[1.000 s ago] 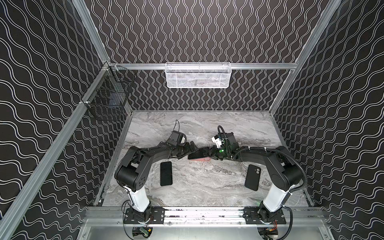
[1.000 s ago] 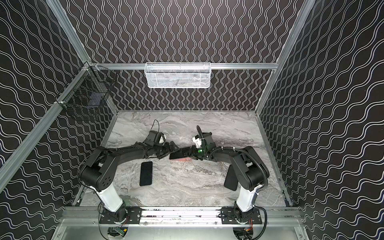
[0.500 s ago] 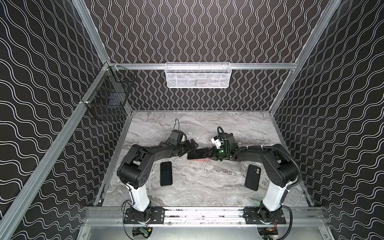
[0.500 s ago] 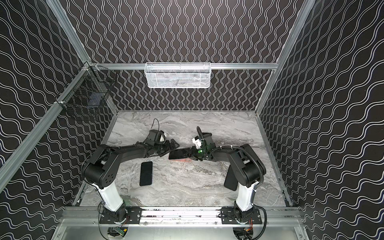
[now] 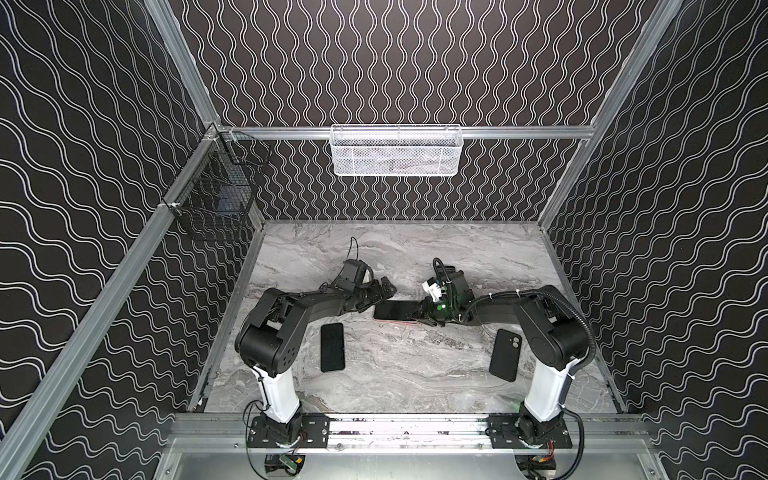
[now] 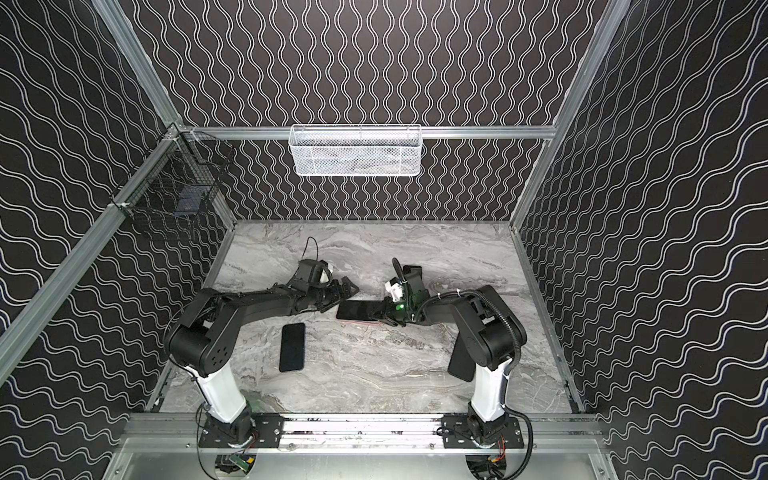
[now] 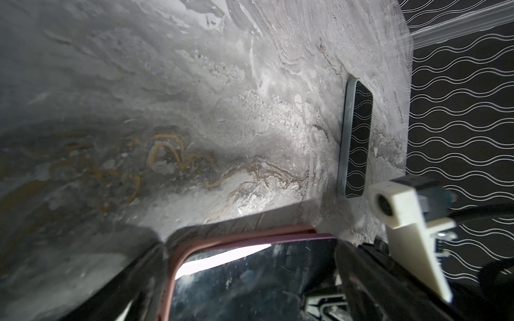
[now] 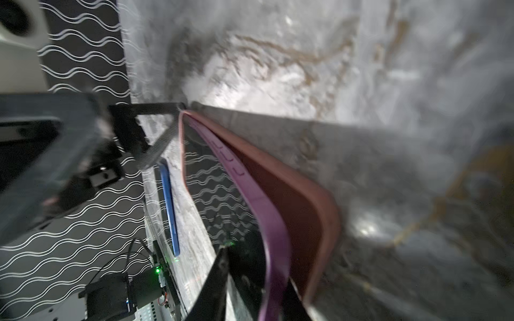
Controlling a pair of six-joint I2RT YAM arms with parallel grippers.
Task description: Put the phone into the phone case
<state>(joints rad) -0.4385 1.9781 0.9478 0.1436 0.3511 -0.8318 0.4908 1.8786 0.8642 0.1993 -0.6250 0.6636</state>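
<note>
Phone (image 5: 395, 309) lies mid-table, beyond a spare handset (image 5: 332, 347) nearer the front. Both top views show only a dark slab; the right wrist view reveals its purple edge riding above the red case (image 8: 300, 194) rim. It has barely shifted since a second ago. Both arms reach low and inward: left gripper (image 5: 384, 292) gaping just off one end, right gripper (image 5: 419, 315) straddling the other, whether pinching I cannot tell.
</note>
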